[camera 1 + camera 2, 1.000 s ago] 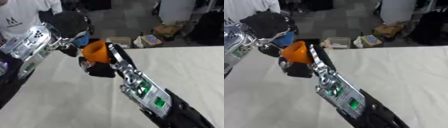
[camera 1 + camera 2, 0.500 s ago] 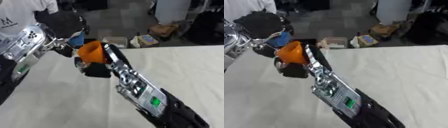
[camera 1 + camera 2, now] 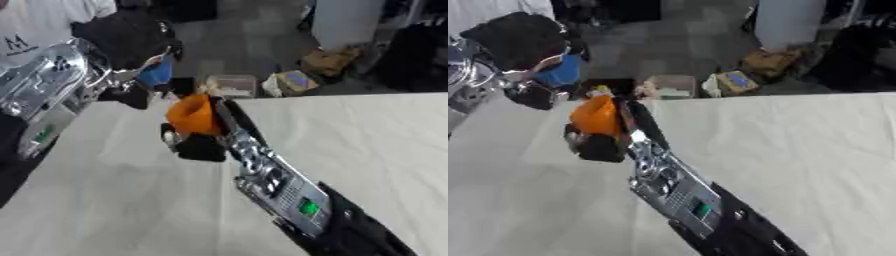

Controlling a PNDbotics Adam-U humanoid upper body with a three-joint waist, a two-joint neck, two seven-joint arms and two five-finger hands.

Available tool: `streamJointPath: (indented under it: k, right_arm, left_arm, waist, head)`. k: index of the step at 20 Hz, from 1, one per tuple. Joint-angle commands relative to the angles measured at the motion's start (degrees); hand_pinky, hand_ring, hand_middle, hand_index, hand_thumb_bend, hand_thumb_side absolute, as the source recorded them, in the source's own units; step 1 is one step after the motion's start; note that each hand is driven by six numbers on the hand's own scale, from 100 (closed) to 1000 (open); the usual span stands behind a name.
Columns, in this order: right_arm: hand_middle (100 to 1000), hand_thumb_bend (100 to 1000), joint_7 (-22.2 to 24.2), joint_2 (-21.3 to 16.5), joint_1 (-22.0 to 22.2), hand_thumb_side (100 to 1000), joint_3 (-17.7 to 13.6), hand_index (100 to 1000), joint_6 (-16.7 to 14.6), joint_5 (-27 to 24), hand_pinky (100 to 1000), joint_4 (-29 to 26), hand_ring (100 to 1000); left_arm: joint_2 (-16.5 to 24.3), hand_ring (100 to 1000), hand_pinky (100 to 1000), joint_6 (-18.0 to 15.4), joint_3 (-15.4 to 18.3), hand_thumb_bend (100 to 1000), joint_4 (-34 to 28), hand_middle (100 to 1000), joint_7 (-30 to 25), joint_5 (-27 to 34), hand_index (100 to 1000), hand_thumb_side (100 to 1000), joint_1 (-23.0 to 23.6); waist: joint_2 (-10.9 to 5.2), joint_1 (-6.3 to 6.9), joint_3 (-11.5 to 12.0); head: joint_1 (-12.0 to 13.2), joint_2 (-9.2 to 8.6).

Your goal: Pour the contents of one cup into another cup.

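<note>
Above the white table (image 3: 367, 135) my right arm reaches in from the lower right. Its hand (image 3: 199, 146) is shut on an orange cup (image 3: 192, 114), which is held tilted. My left arm comes in from the left, its black hand (image 3: 129, 42) shut on a blue cup (image 3: 157, 74). The blue cup hangs just above and to the left of the orange one, with a small gap between them. The same pair shows in the right eye view as the blue cup (image 3: 562, 74) and the orange cup (image 3: 595, 115). What is inside the cups is hidden.
Beyond the table's far edge, on the floor, lie a clear box (image 3: 229, 85) and cardboard boxes (image 3: 331, 61). A person in a white shirt (image 3: 35, 25) stands at the upper left. Bare tablecloth stretches to the right and in front.
The orange cup and my right hand have dropped a little, opening a gap below the blue cup. My left hand has hardly moved.
</note>
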Motion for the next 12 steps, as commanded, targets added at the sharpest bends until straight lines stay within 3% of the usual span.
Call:
streamJointPath:
  k: [1, 12]
  right_arm:
    - [478, 100, -1.23, -0.08, -0.7, 268, -0.57, 572, 0.06, 0.5, 454, 0.61, 483]
    - [479, 100, -1.75, -0.3, -0.07, 268, -1.0, 572, -1.05, 0.38, 455, 2.41, 484]
  left_arm:
    - [1.69, 551, 184, 0.39, 1.23, 100, -1.1, 593, -0.15, 0.28, 763, 100, -1.43]
    - [2.44, 533, 125, 1.82, 2.65, 100, -3.79, 585, -0.46, 1.24, 768, 100, -1.73]
  waist:
    - [-1.37, -0.07, 0.19]
    - [-1.56, 0.0, 0.52]
  head:
    - [0.23, -0.23]
    - [0.27, -0.25]
